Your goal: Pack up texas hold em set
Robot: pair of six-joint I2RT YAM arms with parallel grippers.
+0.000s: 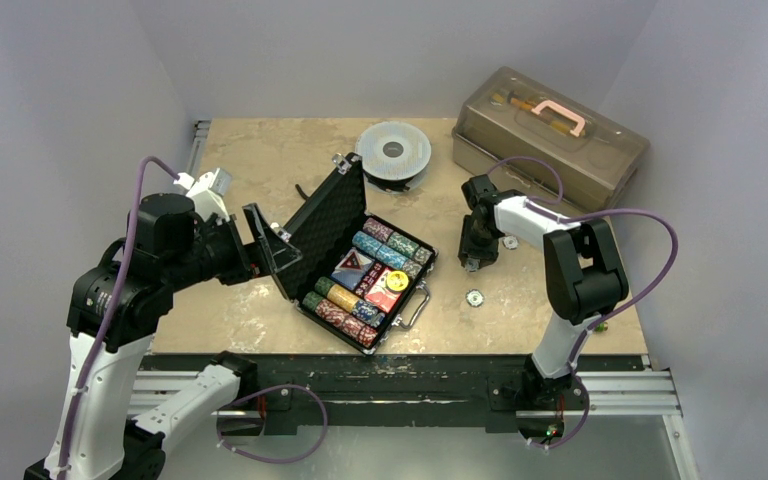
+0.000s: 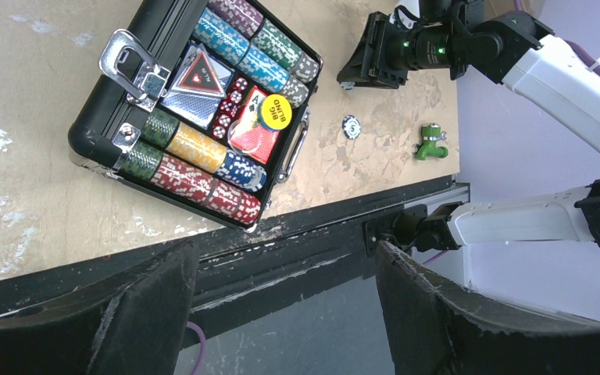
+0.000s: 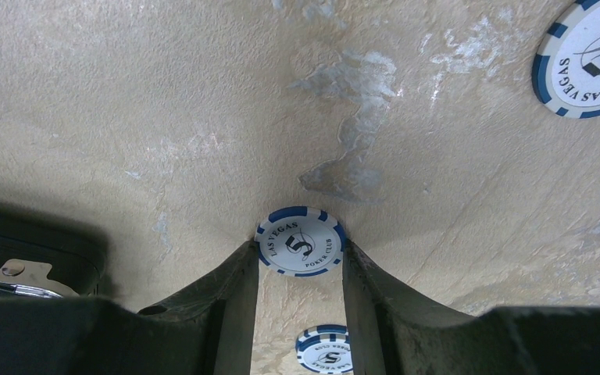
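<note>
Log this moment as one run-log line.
left gripper: open, empty | right gripper: shut on blue chip flat on table | case: open, chip rows inside

Corner chip (image 3: 591, 61) cut by right edge, lower chip (image 3: 324, 351) cropped at bottom

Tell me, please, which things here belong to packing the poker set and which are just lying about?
Job: open black briefcase; chip rows inside; card decks; Big Blind disc; Las Vegas chip between the right gripper fingers; other loose chips.
Lying about: brown toolbox; grey spool; small green part.
</note>
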